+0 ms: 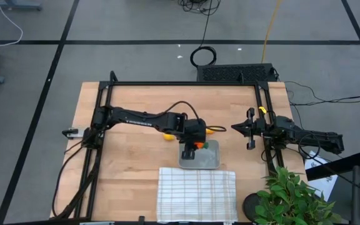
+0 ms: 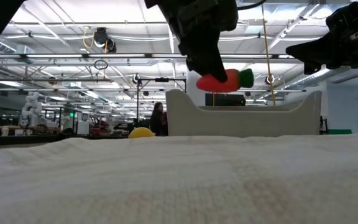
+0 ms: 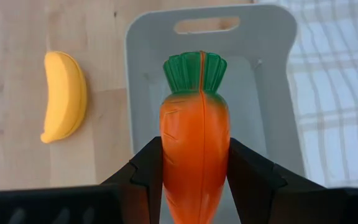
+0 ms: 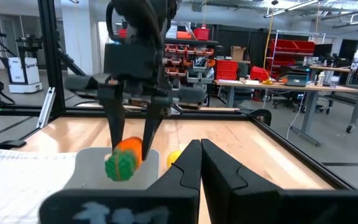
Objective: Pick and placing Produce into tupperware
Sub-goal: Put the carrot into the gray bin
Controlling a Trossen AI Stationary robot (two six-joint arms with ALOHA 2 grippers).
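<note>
Left end effector (image 3: 194, 180) pinches the carrot (image 3: 194, 152) by its orange body, green top pointing right, held in the air just above the tub (image 1: 200, 156), which sits mid-surface w/ its near edge touching the checked cloth (image 1: 197, 194) at the surface's front edge. Banana (image 3: 64, 96) lies on bare wood just beside the tub, on the side twd the surface's back edge, and the lemon (image 2: 142, 132) lies on the wood near the tub's left-arm side. Right end effector (image 4: 201, 165) waits near the surface's right edge, well apart from the tub, fingers pressed together.
</note>
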